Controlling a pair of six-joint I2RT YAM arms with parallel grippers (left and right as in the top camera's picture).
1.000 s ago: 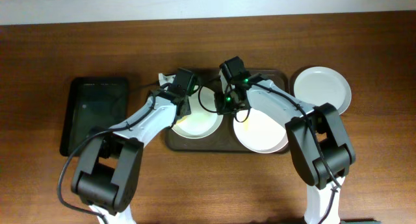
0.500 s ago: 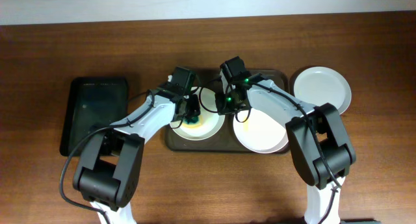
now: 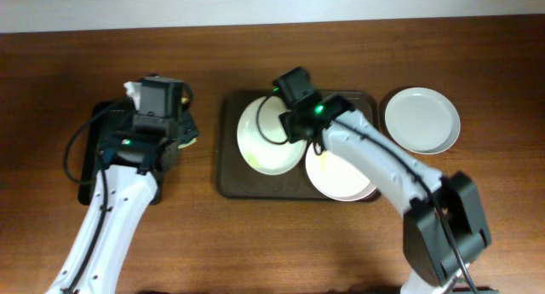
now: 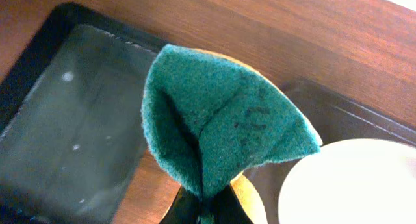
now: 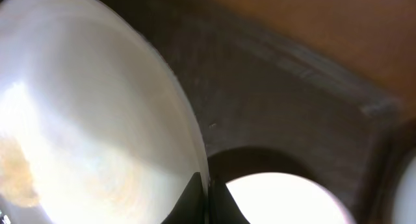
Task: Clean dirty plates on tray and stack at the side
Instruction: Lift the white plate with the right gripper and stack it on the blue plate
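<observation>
My right gripper is shut on the right rim of a white plate and holds it tilted over the left half of the dark brown tray. In the right wrist view the jaws pinch this plate, which has a faint yellow smear at its lower left. A second plate lies on the tray's right half and also shows in the right wrist view. A third plate sits on the table to the right of the tray. My left gripper is shut on a folded green and yellow sponge, between the two trays.
A smaller black tray, wet inside, lies at the left under my left arm and also shows in the left wrist view. The brown tray's corner and the held plate's edge show at the right of that view.
My left gripper has pulled the sponge off the plate and moved left to the black tray's edge. My right gripper has lifted and tilted the left plate.
</observation>
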